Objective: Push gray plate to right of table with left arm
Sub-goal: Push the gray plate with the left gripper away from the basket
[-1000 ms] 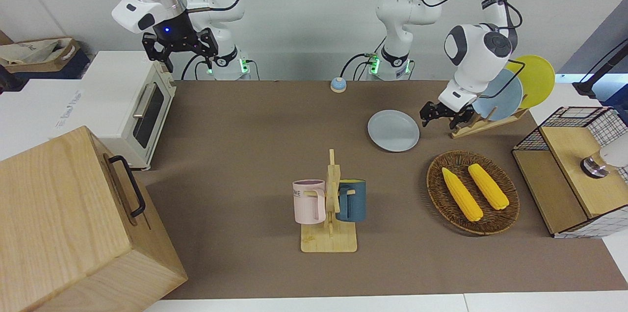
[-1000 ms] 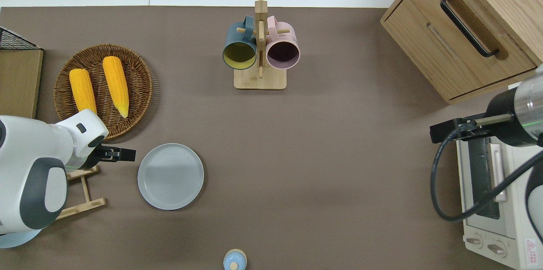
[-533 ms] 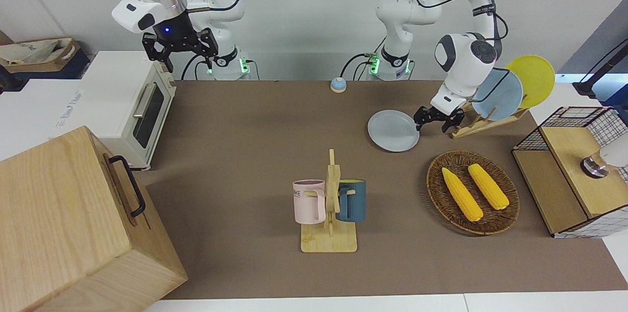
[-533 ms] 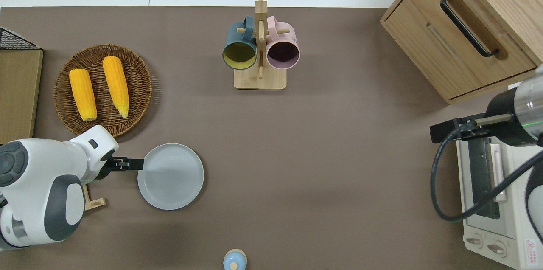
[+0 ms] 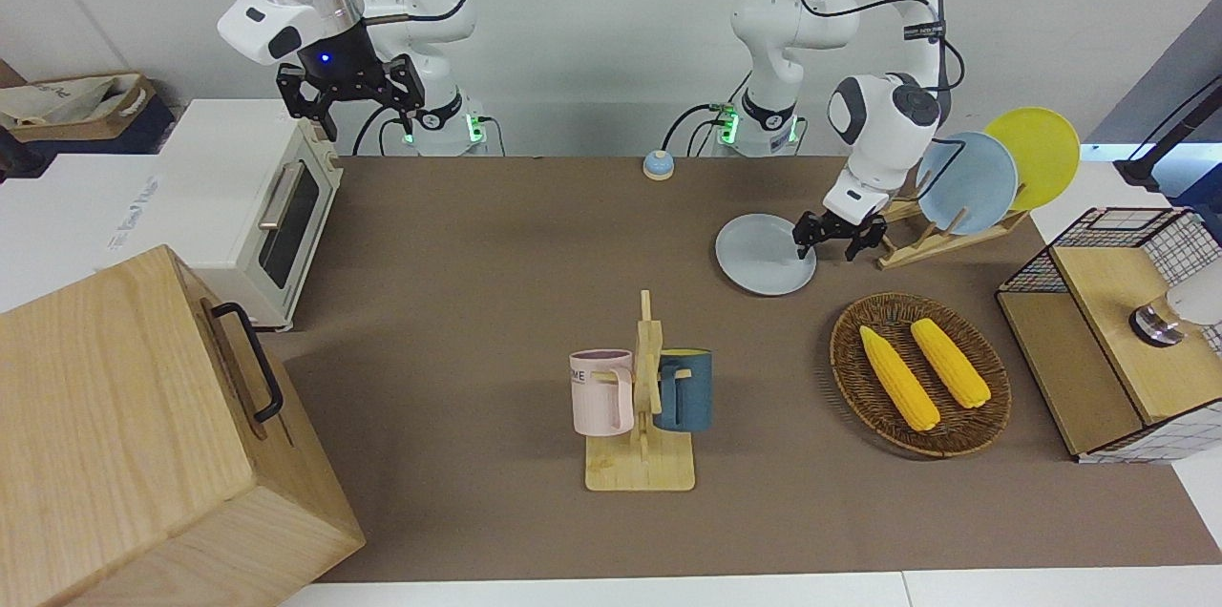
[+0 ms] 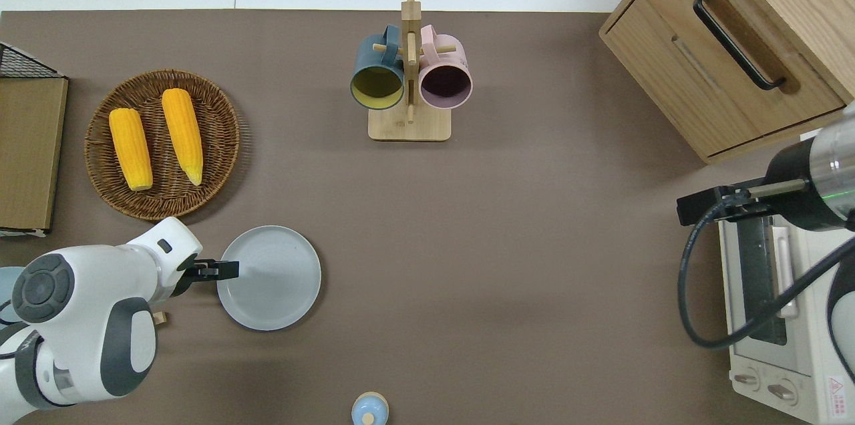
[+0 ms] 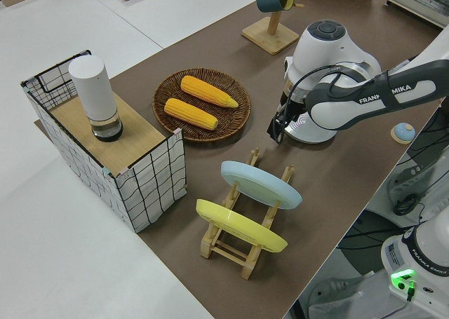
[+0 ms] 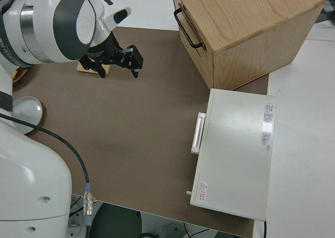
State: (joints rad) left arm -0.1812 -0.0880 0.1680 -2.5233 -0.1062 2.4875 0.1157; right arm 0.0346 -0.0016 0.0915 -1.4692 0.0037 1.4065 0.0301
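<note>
The gray plate [image 5: 764,254] lies flat on the brown table [image 5: 477,254], nearer to the robots than the wicker basket; it also shows in the overhead view [image 6: 269,278]. My left gripper [image 5: 827,246] is open and low at the plate's rim on the side toward the left arm's end of the table. In the overhead view the left gripper [image 6: 220,270] has one finger over the rim and the other outside it. It holds nothing. My right gripper [image 5: 348,96] is open and parked.
A dish rack holds a sky-blue plate [image 5: 964,182] and a yellow plate [image 5: 1036,158] just beside the left arm. A wicker basket [image 5: 850,368] holds two corn cobs. A mug rack [image 5: 642,397], a toaster oven [image 5: 258,206] and a wooden box [image 5: 143,435] stand toward the right arm's end.
My left gripper has come away from the dish rack and down to the gray plate's rim. The plate has not moved. The right arm has not moved.
</note>
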